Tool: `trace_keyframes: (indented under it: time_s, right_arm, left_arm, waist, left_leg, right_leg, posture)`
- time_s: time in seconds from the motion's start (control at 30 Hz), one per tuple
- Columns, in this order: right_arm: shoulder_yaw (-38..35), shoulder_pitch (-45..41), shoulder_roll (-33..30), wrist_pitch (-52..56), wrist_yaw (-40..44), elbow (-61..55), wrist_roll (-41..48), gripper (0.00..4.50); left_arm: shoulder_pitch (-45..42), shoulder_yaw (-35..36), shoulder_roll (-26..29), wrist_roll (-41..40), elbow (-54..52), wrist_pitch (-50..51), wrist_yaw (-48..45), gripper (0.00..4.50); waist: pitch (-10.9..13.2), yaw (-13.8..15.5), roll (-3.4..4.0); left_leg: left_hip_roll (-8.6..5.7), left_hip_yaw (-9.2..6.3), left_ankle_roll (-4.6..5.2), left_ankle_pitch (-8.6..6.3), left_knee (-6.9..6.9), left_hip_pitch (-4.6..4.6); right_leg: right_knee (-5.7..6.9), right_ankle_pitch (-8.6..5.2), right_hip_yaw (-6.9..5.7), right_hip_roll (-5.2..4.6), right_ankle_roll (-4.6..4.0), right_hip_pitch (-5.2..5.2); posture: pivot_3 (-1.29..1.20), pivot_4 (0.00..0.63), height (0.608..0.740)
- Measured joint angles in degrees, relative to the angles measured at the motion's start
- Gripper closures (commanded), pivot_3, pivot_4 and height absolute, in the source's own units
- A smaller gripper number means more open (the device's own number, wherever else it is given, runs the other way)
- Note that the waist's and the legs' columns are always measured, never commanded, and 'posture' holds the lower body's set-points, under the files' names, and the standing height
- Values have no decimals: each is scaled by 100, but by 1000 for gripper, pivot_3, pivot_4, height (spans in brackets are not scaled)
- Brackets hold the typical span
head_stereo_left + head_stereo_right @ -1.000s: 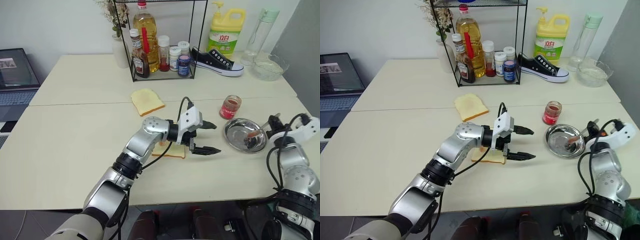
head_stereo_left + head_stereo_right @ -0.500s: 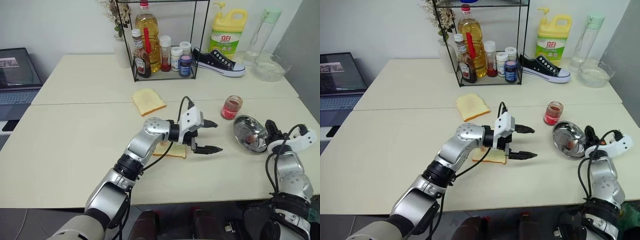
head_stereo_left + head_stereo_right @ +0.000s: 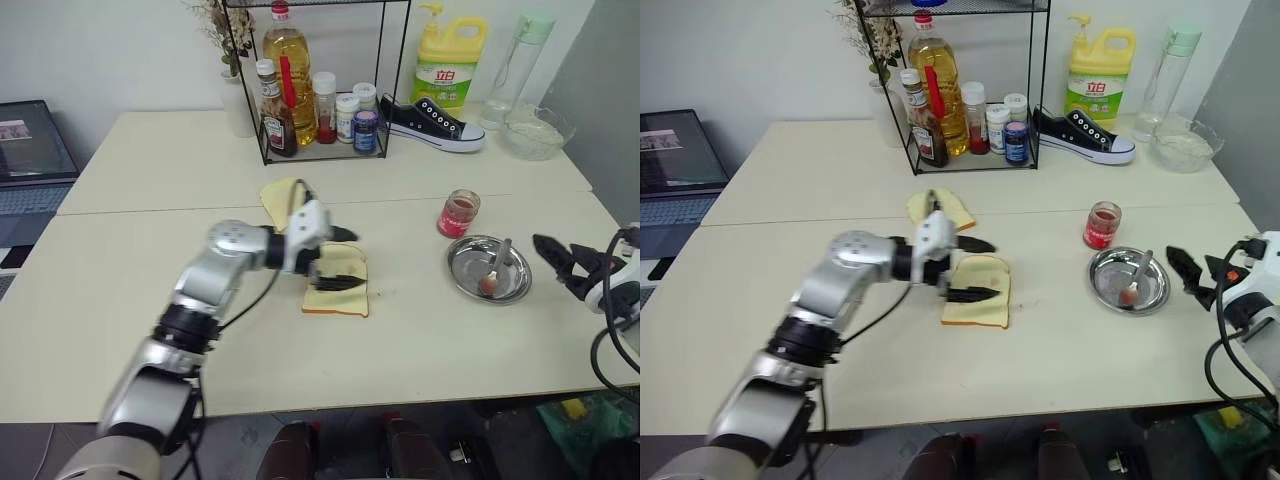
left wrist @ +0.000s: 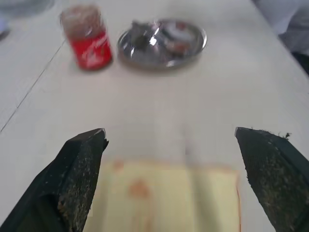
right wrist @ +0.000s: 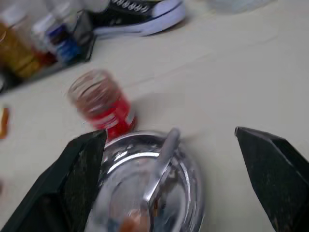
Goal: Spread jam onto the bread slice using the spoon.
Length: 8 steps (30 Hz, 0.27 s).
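The bread slice [image 3: 338,292] lies flat at mid-table, with a faint reddish smear [image 4: 138,187] on its face. My left gripper [image 3: 345,260] hovers open just over it, pointing right, with nothing between its fingers [image 4: 79,174]. The jam is in a small clear jar [image 3: 459,213] standing behind the round steel dish [image 3: 466,277]. The spoon [image 3: 497,266] rests in that dish, its stained bowl toward me. My right gripper [image 3: 552,256] stands open just right of the dish, apart from it and holding nothing.
A browner bread slice [image 3: 277,195] lies behind my left gripper. A wire rack of bottles [image 3: 315,90], a black sneaker [image 3: 433,124], a yellow detergent jug [image 3: 451,60] and a glass bowl [image 3: 538,135] line the back. A laptop [image 3: 30,150] sits at far left.
My left arm swung left, bringing its open gripper back over the bread slice. My right gripper opened and drew back from the dish, which was tipped up and now lies flat.
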Motion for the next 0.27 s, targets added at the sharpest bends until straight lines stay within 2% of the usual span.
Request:
trace_keyframes:
  time_s: [0.27]
  right_arm:
    - [139, 1010, -2063, 127, 3026, -777, -350, 59]
  left_arm:
    - [701, 733, 1779, -125, -108, 598, -607, 0]
  waist:
    - [10, 21, -17]
  left_leg:
    - [2, -10, 0, -1, 8, 4]
  right_leg:
    - [-5, 0, -7, -1, 1, 13]
  posture:
    - [0, 150, 740]
